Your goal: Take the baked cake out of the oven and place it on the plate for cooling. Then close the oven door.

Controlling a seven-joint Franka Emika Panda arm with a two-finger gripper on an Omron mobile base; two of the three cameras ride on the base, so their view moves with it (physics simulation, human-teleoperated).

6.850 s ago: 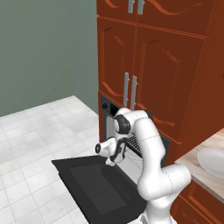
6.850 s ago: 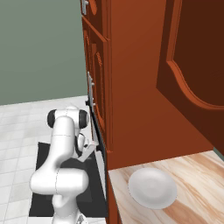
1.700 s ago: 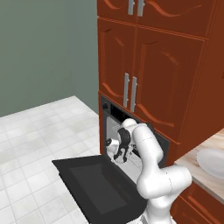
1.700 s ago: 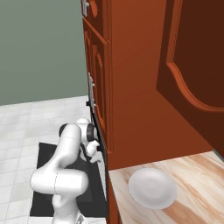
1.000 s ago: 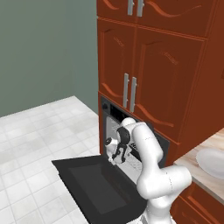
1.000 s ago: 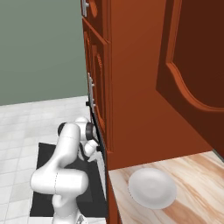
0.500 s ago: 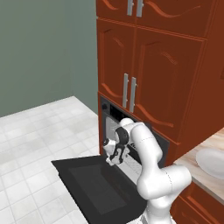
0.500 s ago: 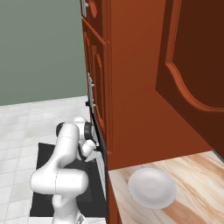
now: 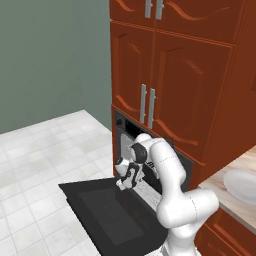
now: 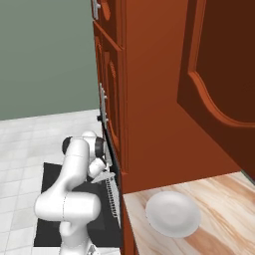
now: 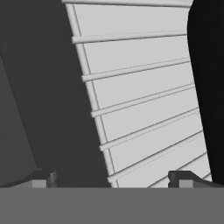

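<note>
Oven door (image 9: 107, 215) is down; the tool (image 9: 126, 176), spread wide and empty, hovers over the wire rack (image 11: 144, 109) (cake unseen); plate (image 10: 173, 213) bare.

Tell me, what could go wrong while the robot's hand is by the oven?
The open gripper is close to the wire rack, so its fingers might snag a bar. The oven door lies open beneath the arm, which could bump it. The plate waits on the counter well off to the side, a long carry.
</note>
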